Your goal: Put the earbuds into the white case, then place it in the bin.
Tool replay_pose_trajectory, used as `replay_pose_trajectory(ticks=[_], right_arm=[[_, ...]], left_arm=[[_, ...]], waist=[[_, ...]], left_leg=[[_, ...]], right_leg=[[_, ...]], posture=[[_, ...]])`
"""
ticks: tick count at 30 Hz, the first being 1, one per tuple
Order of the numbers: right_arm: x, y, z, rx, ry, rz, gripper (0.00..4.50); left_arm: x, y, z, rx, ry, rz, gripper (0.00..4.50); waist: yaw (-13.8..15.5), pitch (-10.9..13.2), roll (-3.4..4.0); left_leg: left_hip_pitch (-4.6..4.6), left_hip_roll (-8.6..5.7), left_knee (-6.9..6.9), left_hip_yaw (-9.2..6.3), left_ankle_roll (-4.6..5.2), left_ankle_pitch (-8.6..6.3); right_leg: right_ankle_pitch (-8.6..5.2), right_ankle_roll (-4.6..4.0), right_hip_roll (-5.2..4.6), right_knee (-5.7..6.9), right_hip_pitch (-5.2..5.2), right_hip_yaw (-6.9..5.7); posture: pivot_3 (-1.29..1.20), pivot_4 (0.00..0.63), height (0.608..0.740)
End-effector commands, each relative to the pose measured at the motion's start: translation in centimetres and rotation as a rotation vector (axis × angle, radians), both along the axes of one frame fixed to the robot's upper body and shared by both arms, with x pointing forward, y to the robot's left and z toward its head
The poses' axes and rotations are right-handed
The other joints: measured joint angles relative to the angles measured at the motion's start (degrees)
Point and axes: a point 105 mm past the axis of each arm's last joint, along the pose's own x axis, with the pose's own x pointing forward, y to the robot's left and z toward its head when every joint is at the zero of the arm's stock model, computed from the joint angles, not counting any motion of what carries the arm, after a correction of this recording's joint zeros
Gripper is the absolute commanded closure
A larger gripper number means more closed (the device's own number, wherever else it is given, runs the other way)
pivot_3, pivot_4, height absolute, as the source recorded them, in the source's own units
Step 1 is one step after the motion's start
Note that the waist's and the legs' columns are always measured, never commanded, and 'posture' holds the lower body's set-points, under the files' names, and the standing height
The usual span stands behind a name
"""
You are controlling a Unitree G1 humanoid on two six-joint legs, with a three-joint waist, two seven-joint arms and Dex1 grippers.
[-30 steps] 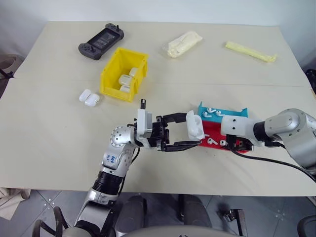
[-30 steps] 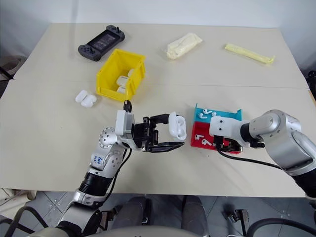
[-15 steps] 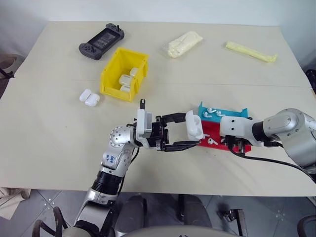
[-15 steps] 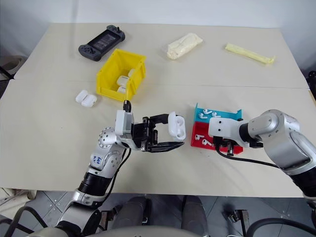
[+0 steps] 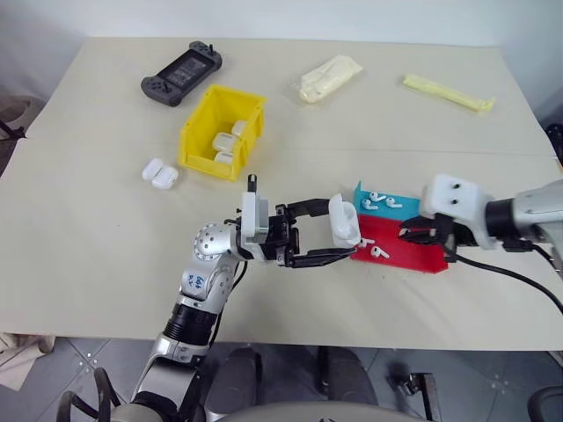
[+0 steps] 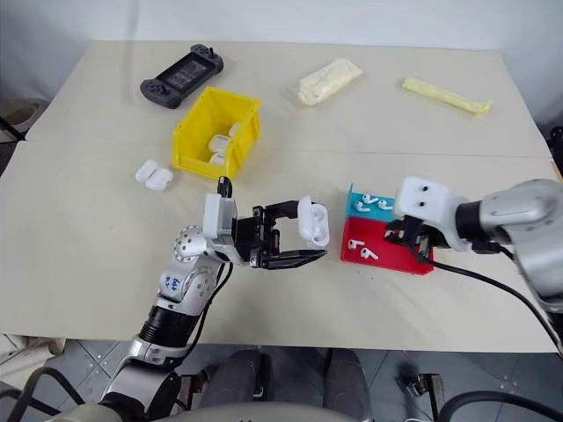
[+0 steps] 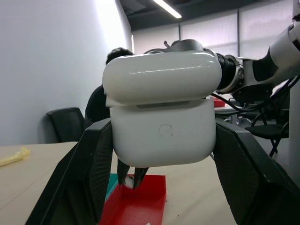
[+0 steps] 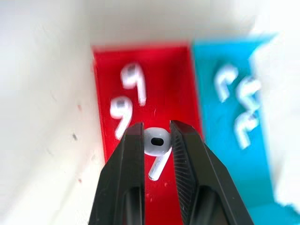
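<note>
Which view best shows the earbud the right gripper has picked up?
The right wrist view: the earbud sits pinched between the right gripper fingers, above the red tray. In the eye views the gripper hides it.

Six earbuds [image 8: 156, 143], six white cases [image 7: 163, 117], two trays [image 8: 105, 84].

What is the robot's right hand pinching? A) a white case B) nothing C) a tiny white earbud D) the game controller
C: in the right wrist view the right gripper has its jaws closed on a tiny white earbud, above the red tray.
</note>
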Motion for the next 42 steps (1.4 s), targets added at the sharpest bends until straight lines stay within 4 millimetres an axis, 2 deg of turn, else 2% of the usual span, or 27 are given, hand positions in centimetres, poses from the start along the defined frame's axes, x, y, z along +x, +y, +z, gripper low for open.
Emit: replay_pose_trajectory(ticks=[1,4,9,12,14,25,42], right_arm=[[-0.7,-0.1,1.8,0.136,-0.084,-0.009,3.94],[-0.9,1.8,3.4,0.4,-0.186,0.012,3.94],[-1.1,3.7,5.3,0.686,-0.238,0.03,3.94],[-1.8,4.6,7.5,0.903,-0.312,0.079,3.94],[-1.9,5.0,8.0,0.977,-0.303,0.078,3.94],[-3.8,9.2,8.5,1.056,-0.245,0.228,3.94],[-3.9,9.6,6.7,1.073,-0.211,0.213,3.94]], left_arm=[[0.2,-0.1,1.0,-0.04,0.022,-0.042,1.7],[0.3,-0.2,1.2,-0.043,0.051,-0.086,1.7],[0.5,-0.2,1.6,-0.031,0.098,-0.123,1.7],[0.4,0.2,1.6,-0.023,0.111,-0.133,1.7],[0.4,0.4,1.6,-0.019,0.121,-0.136,1.7],[-0.6,0.4,2.7,-0.045,0.15,-0.184,1.7],[-0.4,0.6,3.5,-0.069,0.149,-0.164,1.7]], waist=[[0.0,0.0,0.0],[-0.5,0.0,-0.01],[-0.5,0.0,0.02],[-0.5,0.0,0.01],[-0.4,0.0,0.03],[-0.5,0.0,0.03],[-0.5,0.0,0.03]], left_leg=[[0.0,-0.02,0.01,0.04,0.0,0.0],[0.04,0.01,-0.01,0.03,0.0,0.0],[0.05,0.02,-0.02,0.02,-0.05,0.03],[0.06,0.02,-0.02,0.0,-0.05,0.03],[0.05,0.01,-0.01,-0.01,-0.06,0.03],[0.04,0.0,-0.02,-0.02,-0.05,0.03],[0.04,-0.01,-0.03,0.0,-0.03,0.03]], right_leg=[[0.02,0.04,0.0,0.0,0.0,0.03],[0.02,0.03,0.0,0.04,-0.01,0.02],[0.01,0.02,0.01,0.11,-0.05,0.03],[0.01,0.02,0.01,0.12,-0.05,0.03],[0.01,0.02,0.01,0.12,-0.05,0.03],[0.01,0.01,0.0,0.13,-0.06,0.04],[0.01,0.01,0.0,0.11,-0.06,0.05]], posture=[[0.0,0.15,0.74],[0.0,0.15,0.74],[0.0,0.15,0.74],[0.0,0.15,0.74],[0.0,0.15,0.74],[0.0,0.15,0.74],[0.0,0.15,0.74]])
